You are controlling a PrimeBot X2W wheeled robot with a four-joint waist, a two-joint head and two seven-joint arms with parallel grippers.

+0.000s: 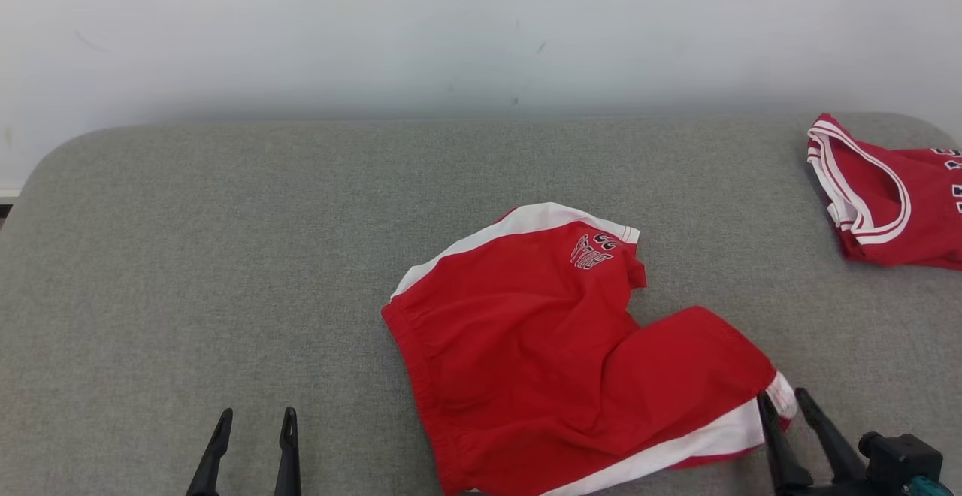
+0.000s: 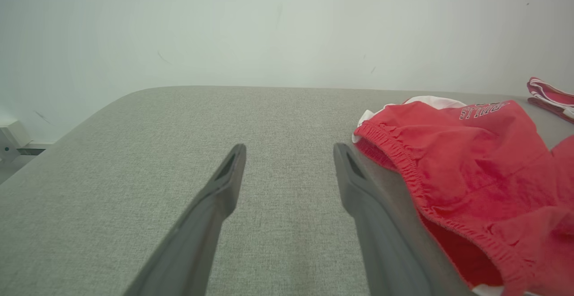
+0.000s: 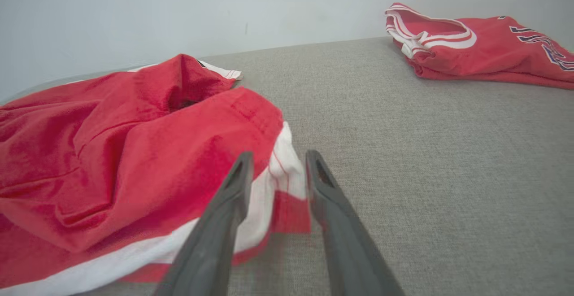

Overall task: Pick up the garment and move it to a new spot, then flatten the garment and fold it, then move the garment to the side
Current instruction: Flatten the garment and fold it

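Red shorts [image 1: 541, 331] lie crumpled mid grey pad [image 1: 188, 255], leg hem at my right claw [image 1: 780, 397], which is parted and grips nothing. Left claw [image 1: 257, 413] is wide open too, off the cloth. Soft, light, floppy (will sag); I'd pinch the waistband corners.

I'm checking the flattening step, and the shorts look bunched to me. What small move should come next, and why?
Probably close the right tool on the white-striped hem corner of the red shorts and draw it outward. Its jaws stand open with that corner between them, and the shorts lie bunched, while the left tool hangs open over the bare grey table.
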